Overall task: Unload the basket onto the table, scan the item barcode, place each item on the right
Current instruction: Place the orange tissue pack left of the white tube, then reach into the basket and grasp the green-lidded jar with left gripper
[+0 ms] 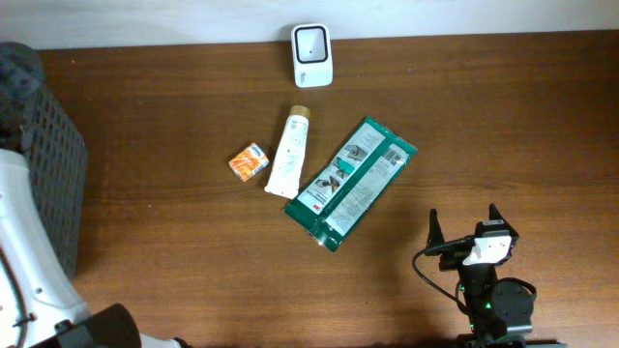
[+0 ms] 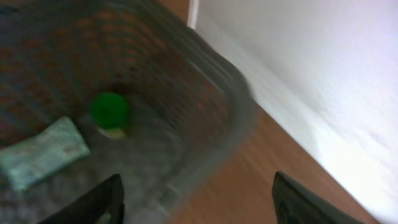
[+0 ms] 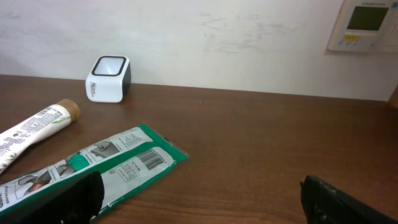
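A white barcode scanner (image 1: 311, 55) stands at the table's far edge, also seen in the right wrist view (image 3: 107, 79). A green and white flat package (image 1: 352, 181) lies mid-table with its barcode (image 3: 151, 160) facing up. Beside it lie a white tube (image 1: 290, 153) and a small orange packet (image 1: 249, 162). My right gripper (image 1: 464, 217) is open and empty near the front right, with the green package (image 3: 118, 165) ahead of its left finger. My left gripper (image 2: 197, 176) is open and empty over the rim of a dark mesh basket (image 2: 230, 93); that view is blurred.
The dark basket (image 1: 39, 145) sits at the table's left edge. Inside it are a green-capped item (image 2: 110, 110) and a pale green packet (image 2: 40, 152). My white left arm (image 1: 29, 251) fills the front left corner. A wall runs behind the scanner.
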Controlling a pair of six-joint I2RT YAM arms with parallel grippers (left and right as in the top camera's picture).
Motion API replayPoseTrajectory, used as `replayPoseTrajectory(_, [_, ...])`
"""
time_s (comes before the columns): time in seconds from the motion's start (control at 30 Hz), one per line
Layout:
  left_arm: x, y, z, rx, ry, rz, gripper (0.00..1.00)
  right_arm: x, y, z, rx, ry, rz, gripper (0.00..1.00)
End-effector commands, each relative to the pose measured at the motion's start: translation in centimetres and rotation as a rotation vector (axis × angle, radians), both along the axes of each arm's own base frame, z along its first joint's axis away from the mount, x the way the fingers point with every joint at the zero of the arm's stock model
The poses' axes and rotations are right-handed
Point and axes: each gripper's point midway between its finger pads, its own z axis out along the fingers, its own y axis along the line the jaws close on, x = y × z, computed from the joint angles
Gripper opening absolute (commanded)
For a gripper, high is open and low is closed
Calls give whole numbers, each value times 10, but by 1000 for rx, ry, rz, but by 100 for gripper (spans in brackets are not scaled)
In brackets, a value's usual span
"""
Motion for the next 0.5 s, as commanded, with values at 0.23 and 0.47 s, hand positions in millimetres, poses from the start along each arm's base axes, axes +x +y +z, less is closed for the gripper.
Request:
replayPoseTrajectory(0.23, [-40, 132, -108, -114, 209, 274, 99, 0, 3, -3, -6, 2, 13, 98])
replayPoseTrajectory(0.47, [-25, 179, -220, -152, 383, 240, 100, 0, 3, -3, -6, 2, 13, 98])
